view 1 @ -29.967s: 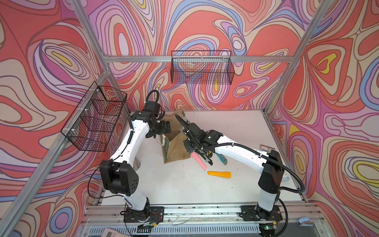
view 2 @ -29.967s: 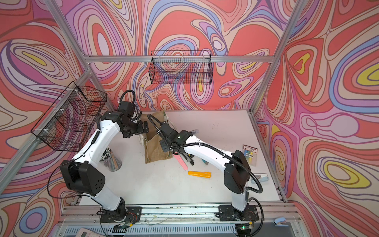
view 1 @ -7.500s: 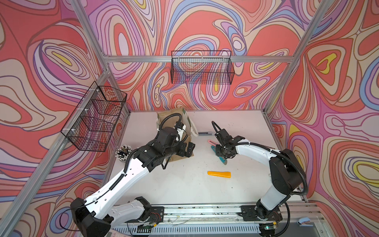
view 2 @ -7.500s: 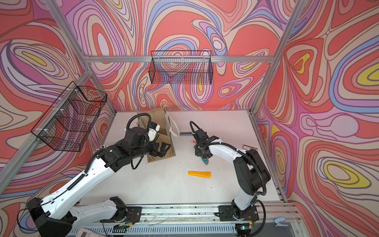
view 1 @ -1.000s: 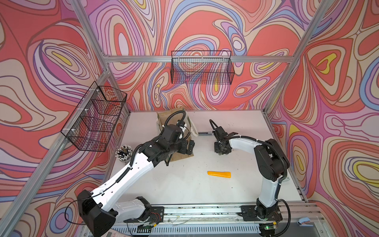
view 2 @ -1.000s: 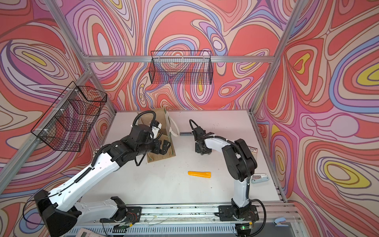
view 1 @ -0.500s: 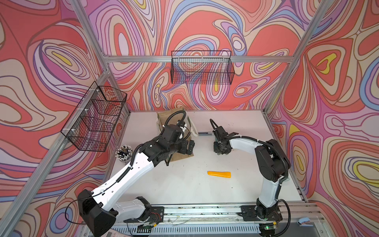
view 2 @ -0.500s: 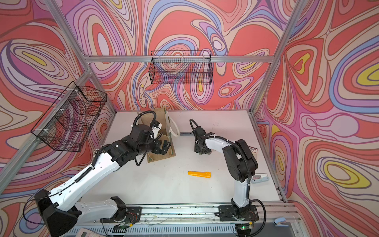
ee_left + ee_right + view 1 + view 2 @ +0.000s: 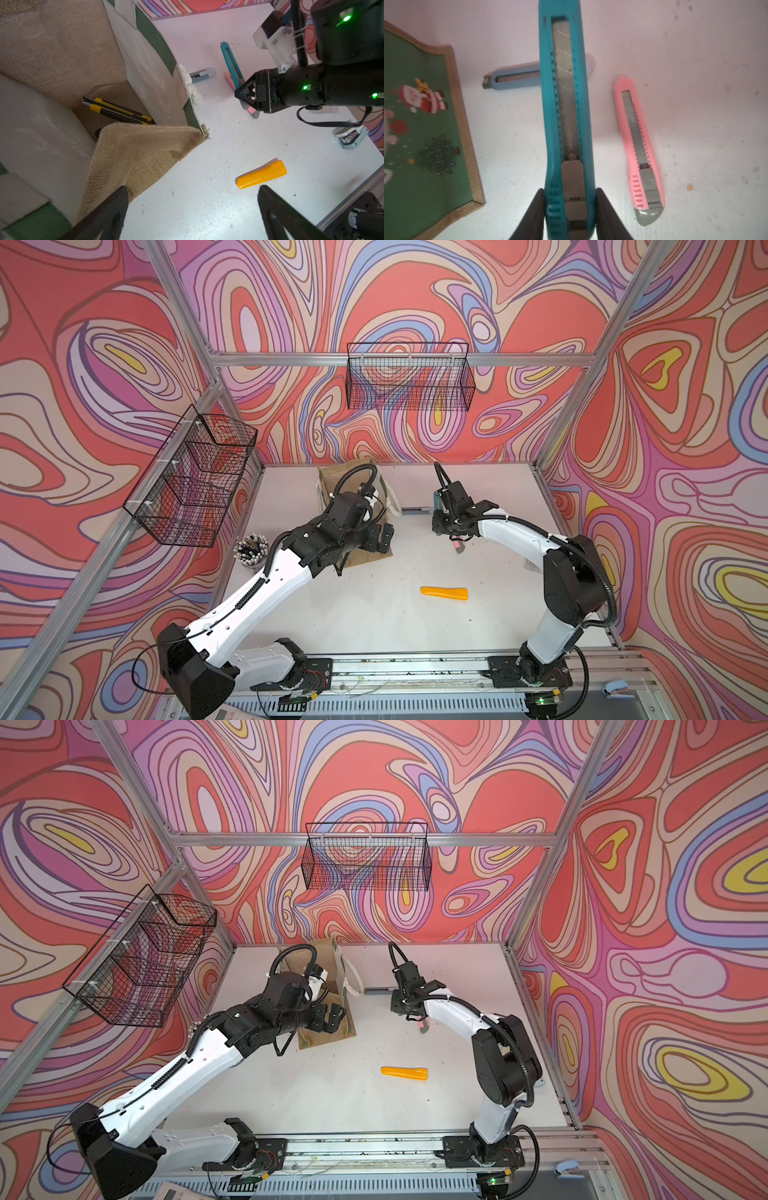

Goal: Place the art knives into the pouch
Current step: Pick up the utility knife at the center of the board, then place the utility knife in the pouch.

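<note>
Compared with some seconds ago, my right end effector [image 9: 570, 193] is now low over the knives on the white tabletop [image 9: 374, 626]. It now grips the long teal plastic snap-off art knife [image 9: 566, 104] by its rear end and holds it clear of the surface. The knife hangs above a small grey-blue knife [image 9: 512, 78] and beside a pink knife [image 9: 639, 149], which both lie there.

The tan jute pouch with the green Christmas panel [image 9: 328, 485] is to my left of this knife, near but apart, and its mouth is open. The knife's long axis points away from me toward the back wall, so it runs past the pouch and not into it. I judge I must carry it left and tip the nose down.

My left end effector [image 9: 193, 188] is nearer to the pouch, just beside its jute rim, with fingers spread wide and holding nothing.
</note>
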`<state>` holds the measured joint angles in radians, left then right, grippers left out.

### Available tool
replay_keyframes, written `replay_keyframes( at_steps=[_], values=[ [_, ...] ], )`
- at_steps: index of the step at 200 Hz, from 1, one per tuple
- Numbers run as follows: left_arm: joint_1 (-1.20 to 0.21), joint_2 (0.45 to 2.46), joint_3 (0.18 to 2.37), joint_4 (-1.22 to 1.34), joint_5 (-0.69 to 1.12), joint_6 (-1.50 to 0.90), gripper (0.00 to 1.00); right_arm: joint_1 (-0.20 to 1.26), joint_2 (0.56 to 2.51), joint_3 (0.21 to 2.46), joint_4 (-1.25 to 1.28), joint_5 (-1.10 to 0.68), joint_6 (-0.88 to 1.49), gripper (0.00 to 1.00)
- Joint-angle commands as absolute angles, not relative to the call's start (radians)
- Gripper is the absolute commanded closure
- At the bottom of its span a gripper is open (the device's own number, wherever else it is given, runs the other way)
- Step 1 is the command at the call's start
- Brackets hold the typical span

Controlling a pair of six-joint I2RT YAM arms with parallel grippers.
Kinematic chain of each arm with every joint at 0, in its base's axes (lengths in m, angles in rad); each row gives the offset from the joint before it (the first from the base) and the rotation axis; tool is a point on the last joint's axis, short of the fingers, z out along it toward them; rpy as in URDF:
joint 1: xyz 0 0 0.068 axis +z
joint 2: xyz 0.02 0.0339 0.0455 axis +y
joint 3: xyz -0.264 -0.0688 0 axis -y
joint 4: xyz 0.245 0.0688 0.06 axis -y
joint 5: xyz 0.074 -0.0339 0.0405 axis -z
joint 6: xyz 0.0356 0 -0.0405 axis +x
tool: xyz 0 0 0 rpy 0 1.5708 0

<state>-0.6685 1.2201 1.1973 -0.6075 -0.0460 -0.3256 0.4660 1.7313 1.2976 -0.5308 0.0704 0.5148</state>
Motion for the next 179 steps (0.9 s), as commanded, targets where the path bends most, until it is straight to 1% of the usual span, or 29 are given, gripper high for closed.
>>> replay_keyframes(
  at_steps=[1, 58, 92, 96, 136, 165, 179],
  values=[
    [-0.667, 1.213, 1.234, -0.658, -0.073, -0.314, 0.0, 0.463, 1.664, 1.373, -0.509, 0.05, 0.505, 0.87],
    [-0.606, 1.144, 1.247, -0.697, -0.078, -0.322, 0.0, 0.489, 1.71, 1.604, -0.55, -0.048, 0.452, 0.87],
    [-0.499, 1.085, 1.244, -0.744, -0.042, -0.339, 0.0, 0.593, 1.766, 1.784, -0.599, -0.054, 0.4, 0.87],
    [-0.483, 1.077, 1.24, -0.747, -0.035, -0.339, 0.0, 0.606, 1.796, 1.805, -0.607, -0.054, 0.395, 0.86],
    [-0.32, 1.013, 1.199, -0.758, 0.067, -0.358, 0.0, 0.701, 1.881, 1.949, -0.66, -0.088, 0.366, 0.86],
    [-0.204, 1.002, 1.147, -0.732, 0.201, -0.397, 0.0, 0.744, 1.924, 1.965, -0.641, -0.12, 0.383, 0.86],
    [-0.169, 1.004, 1.121, -0.712, 0.258, -0.413, 0.0, 0.761, 1.955, 1.977, -0.639, -0.146, 0.391, 0.86]
  ],
)
